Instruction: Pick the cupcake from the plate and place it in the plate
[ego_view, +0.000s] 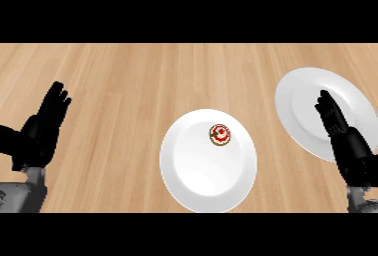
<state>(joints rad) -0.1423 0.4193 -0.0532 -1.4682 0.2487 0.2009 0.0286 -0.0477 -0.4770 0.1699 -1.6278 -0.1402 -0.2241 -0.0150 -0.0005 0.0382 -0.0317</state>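
A small cupcake (219, 135) with red and white topping sits on the upper right part of a white plate (199, 175) in the middle of the wooden counter. A second white plate (303, 95) lies at the right and holds nothing. My right hand (341, 135) stands open with fingers up, in front of that right plate's lower part and hiding it there. At the left edge my left hand (40, 130) rests open, fingers up, well away from both plates. Neither hand touches the cupcake.
The wooden counter (118, 75) stretches across the whole view, with bare wood between the left hand and the middle plate and along the far side.
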